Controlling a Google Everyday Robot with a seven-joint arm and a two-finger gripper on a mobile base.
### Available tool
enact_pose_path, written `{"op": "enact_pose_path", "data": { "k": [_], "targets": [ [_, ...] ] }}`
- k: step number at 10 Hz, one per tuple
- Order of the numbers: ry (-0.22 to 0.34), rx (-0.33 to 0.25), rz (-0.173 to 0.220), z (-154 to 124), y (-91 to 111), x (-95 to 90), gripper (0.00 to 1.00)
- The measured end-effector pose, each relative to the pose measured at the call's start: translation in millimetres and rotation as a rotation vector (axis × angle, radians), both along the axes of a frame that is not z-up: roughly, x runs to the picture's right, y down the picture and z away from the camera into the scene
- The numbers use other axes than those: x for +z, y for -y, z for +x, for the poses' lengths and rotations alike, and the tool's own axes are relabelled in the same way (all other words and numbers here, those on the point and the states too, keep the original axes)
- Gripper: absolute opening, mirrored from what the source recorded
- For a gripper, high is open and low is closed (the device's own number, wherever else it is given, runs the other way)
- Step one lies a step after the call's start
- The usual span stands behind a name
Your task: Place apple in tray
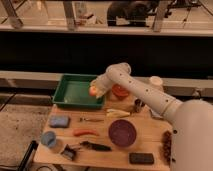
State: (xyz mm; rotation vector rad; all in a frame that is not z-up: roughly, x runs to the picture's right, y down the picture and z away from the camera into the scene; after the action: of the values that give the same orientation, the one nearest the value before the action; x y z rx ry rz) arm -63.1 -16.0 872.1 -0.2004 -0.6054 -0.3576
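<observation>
My gripper [96, 90] is clenched on the apple [93, 91], which shows as a small orange-yellow ball at the fingertips. Both hang over the right-hand end of the tray [67, 102], just inside its near right corner; whether the apple touches the tray floor I cannot tell. The tray, green with sloping walls, spreads away to the left of my gripper on the far left part of the wooden table [102, 155].

Behind my wrist, just to the right, sits the terracotta bowl [120, 92], partly covered by my arm [145, 92], which runs right and down to my white body at the lower right. Beyond the bowl, further right, a white cup [156, 82].

Nearer the table's front edge, below my gripper: a pale yellow wedge-shaped item [116, 113], then the purple bowl [122, 132] down to the right. Below and left of my gripper lie the carrot [86, 132], the blue sponge [59, 121] and a blue cup [49, 139]. A dark rectangular block [141, 158] lies at the front right.
</observation>
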Motion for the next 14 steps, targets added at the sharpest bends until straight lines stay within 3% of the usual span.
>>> {"op": "enact_pose_path", "data": {
  "k": [3, 14],
  "targets": [
    [0.024, 0.000, 0.032, -12, 13, -10.9, 0.00],
    [0.089, -0.042, 0.106, -43, 19, 6.5, 0.00]
  ]
}}
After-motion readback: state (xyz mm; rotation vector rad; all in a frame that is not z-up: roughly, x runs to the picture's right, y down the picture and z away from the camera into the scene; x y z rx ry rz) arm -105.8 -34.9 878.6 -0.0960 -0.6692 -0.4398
